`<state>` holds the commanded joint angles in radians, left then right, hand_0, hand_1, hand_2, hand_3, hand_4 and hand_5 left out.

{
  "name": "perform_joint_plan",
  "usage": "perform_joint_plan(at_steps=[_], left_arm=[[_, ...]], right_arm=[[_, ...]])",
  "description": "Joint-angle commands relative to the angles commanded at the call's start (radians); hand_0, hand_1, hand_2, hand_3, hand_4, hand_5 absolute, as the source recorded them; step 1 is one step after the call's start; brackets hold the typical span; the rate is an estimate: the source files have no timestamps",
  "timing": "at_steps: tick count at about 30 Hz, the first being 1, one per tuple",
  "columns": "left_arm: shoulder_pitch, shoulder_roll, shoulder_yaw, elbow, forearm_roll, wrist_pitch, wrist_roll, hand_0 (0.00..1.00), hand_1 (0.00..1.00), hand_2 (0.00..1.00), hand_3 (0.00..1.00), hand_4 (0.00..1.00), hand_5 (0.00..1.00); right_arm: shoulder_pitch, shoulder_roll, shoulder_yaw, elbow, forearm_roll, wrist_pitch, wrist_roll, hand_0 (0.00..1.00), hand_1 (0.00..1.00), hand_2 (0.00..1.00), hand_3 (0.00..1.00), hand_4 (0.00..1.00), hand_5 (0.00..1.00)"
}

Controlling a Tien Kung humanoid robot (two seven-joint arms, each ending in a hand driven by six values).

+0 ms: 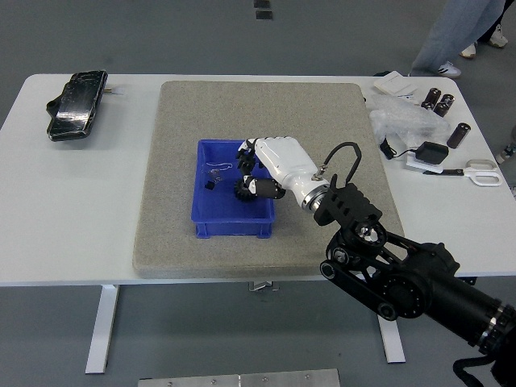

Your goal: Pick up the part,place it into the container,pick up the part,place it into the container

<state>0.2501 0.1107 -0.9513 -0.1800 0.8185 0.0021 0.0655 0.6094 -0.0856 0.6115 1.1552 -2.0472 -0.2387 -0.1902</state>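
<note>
A blue bin [198, 201] sits in the middle of the grey mat [258, 105]. Inside it lie a small dark clip with a wire [212, 178] and a black gear [240, 191], which is partly covered. My right hand [256, 169], white with black fingers, hovers over the bin's right half. Its fingers are curled around a dark part [268, 190] just above the gear. The black right arm [387, 266] reaches in from the lower right. No left arm shows.
A black case [76, 105] lies at the table's far left. At the far right are a plastic bag [399, 117], black cylinders [439, 101], a black pad [430, 152] and scissors [480, 171]. A person's legs [459, 32] stand beyond the top right corner.
</note>
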Motion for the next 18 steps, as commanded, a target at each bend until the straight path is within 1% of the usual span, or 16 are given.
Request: perform_joint_plan(at_steps=[5, 6, 11, 12, 17, 18], left_arm=[[-0.002, 0.002, -0.013, 0.0, 0.005, 0.002, 0.014, 0.673, 0.666, 0.643, 0.624, 0.719, 0.223], [-0.001, 0.002, -0.013, 0.0, 0.004, 0.003, 0.017, 0.673, 0.666, 0.642, 0.625, 0.719, 0.224], [-0.001, 0.005, -0.014, 0.0, 0.001, 0.003, 0.019, 0.673, 0.666, 0.642, 0.625, 0.719, 0.224], [-0.001, 0.005, -0.013, 0.0, 0.0, 0.003, 0.019, 0.673, 0.666, 0.643, 0.625, 0.72, 0.225], [-0.003, 0.005, -0.01, 0.0, -0.003, 0.002, 0.017, 0.673, 0.666, 0.643, 0.625, 0.72, 0.225], [-0.004, 0.005, -0.011, 0.0, -0.002, 0.002, 0.017, 0.673, 0.666, 0.642, 0.625, 0.72, 0.225]], right_arm=[[0.008, 0.011, -0.045, -0.017, 0.046, 0.02, -0.007, 0.693, 0.624, 0.615, 0.648, 0.468, 0.091], [0.009, 0.013, -0.048, -0.021, 0.047, 0.02, -0.007, 0.871, 0.797, 0.799, 0.728, 0.711, 0.399], [0.01, 0.011, -0.045, -0.024, 0.045, 0.022, -0.004, 0.871, 0.797, 0.799, 0.728, 0.711, 0.399], [0.011, 0.011, -0.041, -0.023, 0.043, 0.021, -0.001, 0.911, 0.835, 0.834, 0.813, 0.844, 0.453], [0.012, 0.008, -0.024, -0.019, 0.036, 0.018, 0.006, 0.911, 0.835, 0.834, 0.813, 0.844, 0.453], [0.012, 0.008, -0.022, -0.018, 0.037, 0.017, 0.007, 0.917, 0.841, 0.841, 0.827, 0.915, 0.495]])
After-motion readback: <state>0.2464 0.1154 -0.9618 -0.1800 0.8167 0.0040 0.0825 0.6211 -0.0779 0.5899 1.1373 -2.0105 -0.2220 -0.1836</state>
